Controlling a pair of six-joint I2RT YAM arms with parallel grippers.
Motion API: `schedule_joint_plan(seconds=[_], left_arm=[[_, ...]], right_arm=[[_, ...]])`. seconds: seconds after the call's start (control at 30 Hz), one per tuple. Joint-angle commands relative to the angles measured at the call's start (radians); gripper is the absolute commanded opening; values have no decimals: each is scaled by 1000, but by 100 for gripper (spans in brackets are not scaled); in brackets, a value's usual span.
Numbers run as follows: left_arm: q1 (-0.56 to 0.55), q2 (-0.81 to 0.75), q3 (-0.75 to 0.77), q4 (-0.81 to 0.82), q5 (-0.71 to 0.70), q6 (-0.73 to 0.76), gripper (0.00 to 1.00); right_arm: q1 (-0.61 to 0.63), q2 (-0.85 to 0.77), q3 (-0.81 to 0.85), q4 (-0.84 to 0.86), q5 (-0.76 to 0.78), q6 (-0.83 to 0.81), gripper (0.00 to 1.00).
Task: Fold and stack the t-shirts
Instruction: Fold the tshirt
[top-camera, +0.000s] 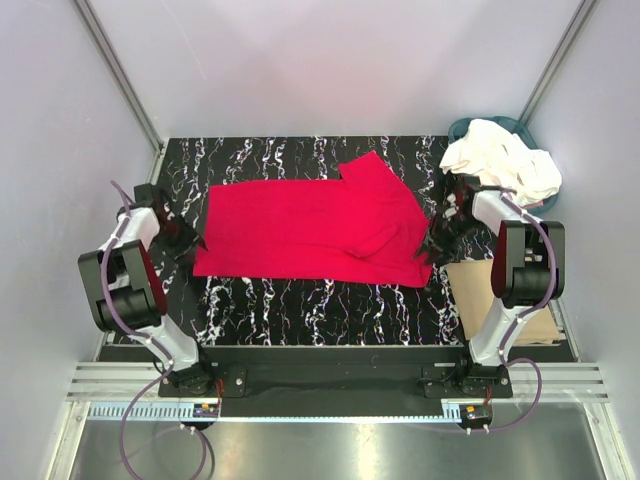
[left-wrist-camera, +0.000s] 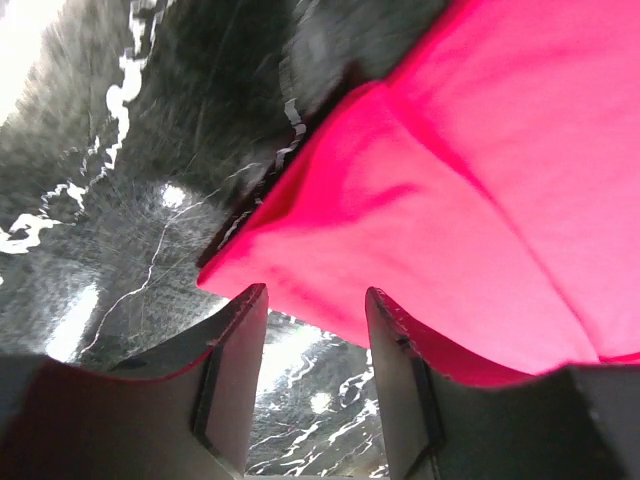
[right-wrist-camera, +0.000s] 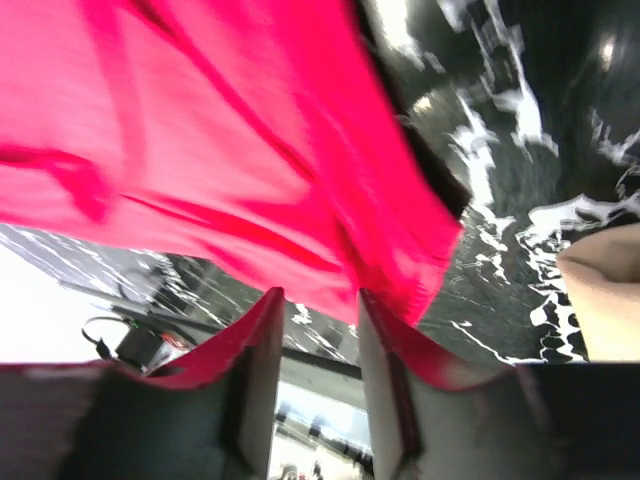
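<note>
The red t-shirt (top-camera: 310, 225) lies spread mid-table. The left gripper (left-wrist-camera: 315, 295) at its 9 o'clock edge and the right gripper (right-wrist-camera: 318, 295) at its 4 o'clock corner both stand unclenched, grasping nothing.

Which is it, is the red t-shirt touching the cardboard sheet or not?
Apart. The right wrist view shows a strip of black table between the red t-shirt edge and the cardboard sheet.

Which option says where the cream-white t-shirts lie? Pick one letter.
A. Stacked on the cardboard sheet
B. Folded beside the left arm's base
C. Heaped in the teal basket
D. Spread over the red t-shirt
C: the cream-white t-shirts sit in a crumpled heap in the teal basket at the far right, apart from the red t-shirt, which lies spread out alone.
</note>
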Motion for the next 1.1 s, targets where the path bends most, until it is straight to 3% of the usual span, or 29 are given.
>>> schedule_joint_plan(seconds=[0.0,0.23,0.37,1.07], left_arm=[[-2,-42,89,7,4,45,49],[-41,140,231,18,80,-10,40],[-46,199,249,47,93,-61,36],[-52,246,221,53,-36,-205,41]], right_arm=[[5,-37,133,-24,17,-3,44],[8,89,337,-20,-14,66,47],[19,126,359,15,-44,146,48],[89,190,370,57,68,276,51]])
